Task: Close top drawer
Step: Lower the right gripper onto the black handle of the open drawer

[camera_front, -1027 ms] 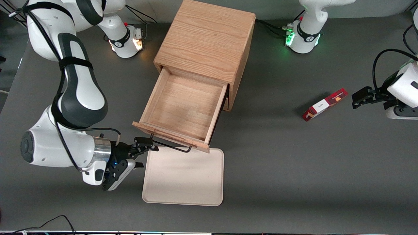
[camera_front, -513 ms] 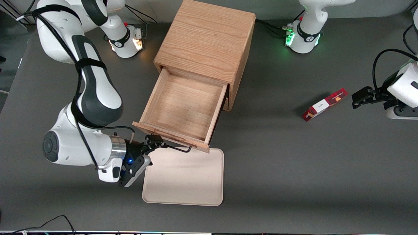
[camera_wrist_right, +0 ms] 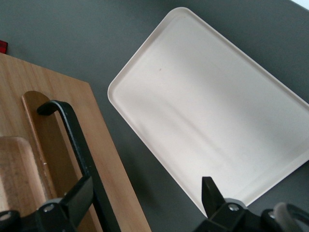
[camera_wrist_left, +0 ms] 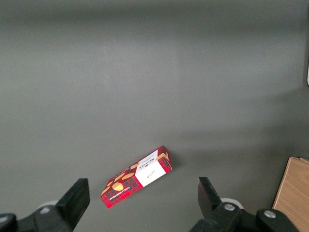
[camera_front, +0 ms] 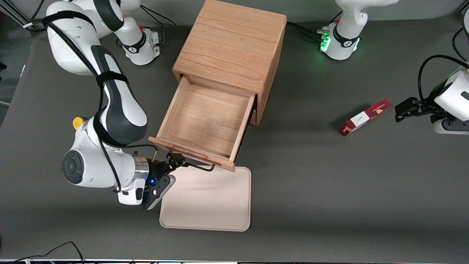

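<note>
The top drawer (camera_front: 205, 121) of the oak cabinet (camera_front: 231, 44) is pulled far out and is empty. Its black wire handle (camera_front: 198, 167) sticks out from the drawer front toward the front camera. My right gripper (camera_front: 175, 160) is at the end of the handle nearest the working arm, just in front of the drawer front. In the right wrist view the gripper (camera_wrist_right: 145, 198) is open. The handle (camera_wrist_right: 72, 140) runs close along the inner side of one finger (camera_wrist_right: 77, 195), and the drawer front (camera_wrist_right: 104, 159) lies between the fingers.
A beige tray (camera_front: 207, 200) lies on the table just in front of the open drawer, partly under the handle; it also shows in the right wrist view (camera_wrist_right: 203, 106). A red box (camera_front: 364, 117) lies toward the parked arm's end. A small yellow object (camera_front: 77, 122) sits by the working arm.
The right arm has lowered the gripper a little at the handle's end. The drawer has not moved. The yellow object has come into view.
</note>
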Robot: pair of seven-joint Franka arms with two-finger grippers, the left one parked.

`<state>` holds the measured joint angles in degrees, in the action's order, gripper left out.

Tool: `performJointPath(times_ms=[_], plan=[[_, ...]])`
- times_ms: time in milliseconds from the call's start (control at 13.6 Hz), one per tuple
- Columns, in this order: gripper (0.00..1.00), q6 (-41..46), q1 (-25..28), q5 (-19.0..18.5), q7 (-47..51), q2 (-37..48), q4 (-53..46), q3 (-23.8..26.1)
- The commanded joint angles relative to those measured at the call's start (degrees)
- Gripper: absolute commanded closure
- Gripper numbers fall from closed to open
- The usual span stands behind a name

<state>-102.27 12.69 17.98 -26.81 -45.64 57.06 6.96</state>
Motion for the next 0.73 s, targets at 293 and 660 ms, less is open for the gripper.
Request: performJointPath(times_ms=[293,660], plan=[[0.00,-0.7,0.8,-0.7,-0.9,0.4,1.2,0.0],[0.00,-0.7,1.9,-0.7,-0.6,1.3,2.4,0.1]])
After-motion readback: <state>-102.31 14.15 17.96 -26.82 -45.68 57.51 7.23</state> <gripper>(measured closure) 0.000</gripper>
